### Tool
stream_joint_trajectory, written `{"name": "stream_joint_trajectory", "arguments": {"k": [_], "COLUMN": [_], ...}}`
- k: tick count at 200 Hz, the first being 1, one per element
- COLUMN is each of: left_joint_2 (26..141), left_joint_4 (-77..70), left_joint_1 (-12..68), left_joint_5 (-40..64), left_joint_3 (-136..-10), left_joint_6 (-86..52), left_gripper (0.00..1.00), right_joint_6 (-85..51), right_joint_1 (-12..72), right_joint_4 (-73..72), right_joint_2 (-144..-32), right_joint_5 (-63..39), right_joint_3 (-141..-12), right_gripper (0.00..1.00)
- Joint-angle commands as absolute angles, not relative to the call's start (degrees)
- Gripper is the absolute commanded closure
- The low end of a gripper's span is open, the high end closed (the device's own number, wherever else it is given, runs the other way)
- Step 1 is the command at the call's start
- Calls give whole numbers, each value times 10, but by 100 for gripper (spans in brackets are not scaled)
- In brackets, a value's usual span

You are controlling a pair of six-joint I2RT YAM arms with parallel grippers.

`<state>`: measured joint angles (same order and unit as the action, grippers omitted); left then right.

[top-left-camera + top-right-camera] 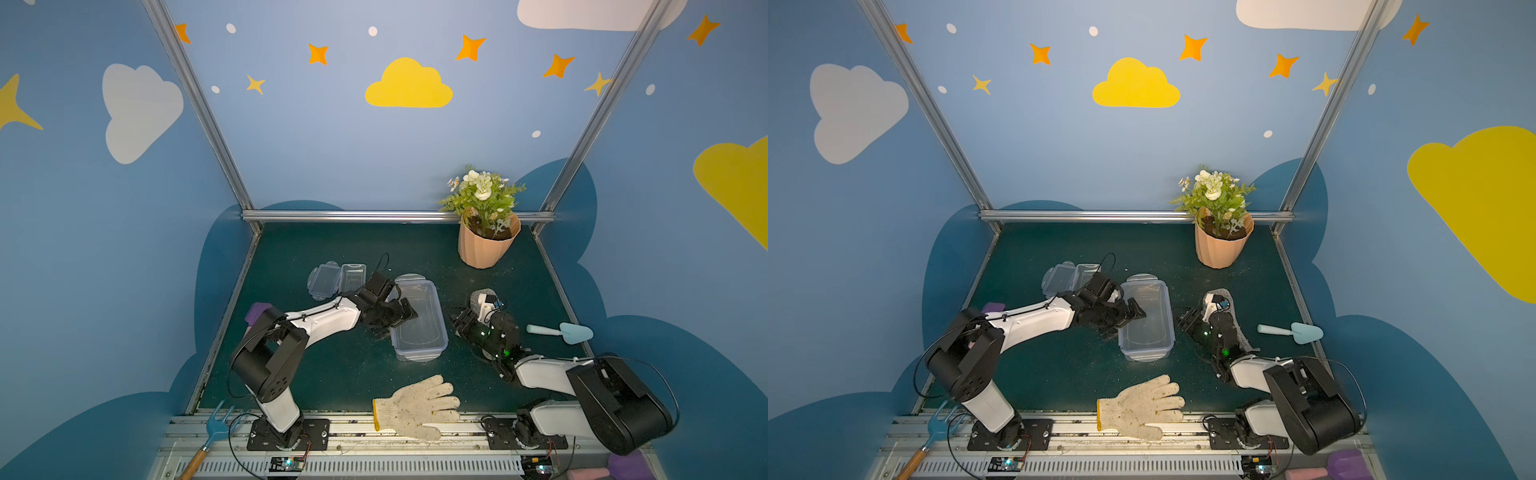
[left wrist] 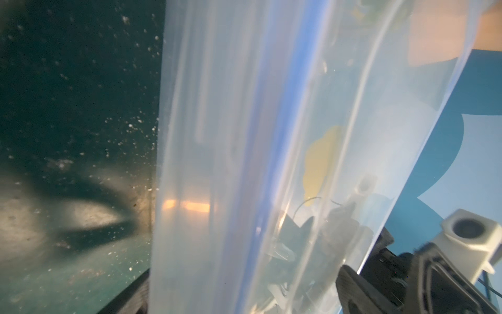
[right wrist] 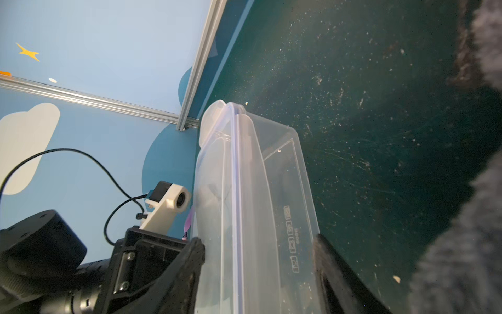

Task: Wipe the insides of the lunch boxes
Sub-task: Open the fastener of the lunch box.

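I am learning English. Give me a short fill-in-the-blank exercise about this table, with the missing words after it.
The left pincer straddles a wall of the ___ lunch box, and the right pincer is just short of it. The white knitted ___ lies untouched in front of it. The light-blue trowel lies beside the ___ arm.
Missing words: large; glove; right.

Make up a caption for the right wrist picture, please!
The right hand closes in on the lidded large lunch box against the speckled green table.
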<state>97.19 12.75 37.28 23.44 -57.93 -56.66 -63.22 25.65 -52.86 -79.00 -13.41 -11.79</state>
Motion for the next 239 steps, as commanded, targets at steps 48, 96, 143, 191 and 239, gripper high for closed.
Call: {"name": "stream_joint_trajectory", "arguments": {"k": [48, 96, 143, 191, 239], "left_joint_2": [970, 965, 959, 969, 985], "left_joint_4": [208, 210, 206, 209, 206], "left_joint_1": [373, 373, 372, 368, 366], "left_joint_5": [177, 173, 164, 155, 157], "left_joint_3": [-556, -556, -545, -541, -541], "left_joint_6": [-578, -581, -587, -585, -584], "left_gripper": [0, 0, 0, 1, 1], "right_joint_6": [-711, -721, -732, -746, -758], "right_joint_1": [271, 316, 337, 344, 345], "right_joint_4": [-789, -806, -807, -807, -807], "right_joint_2": [-962, -1004, -1012, -1010, -1018], "right_joint_5": [-156, -143, -118, -95, -87], "right_joint_3": [-122, -159, -180, -182, -180], "right_gripper": [47, 50, 52, 56, 69]}}
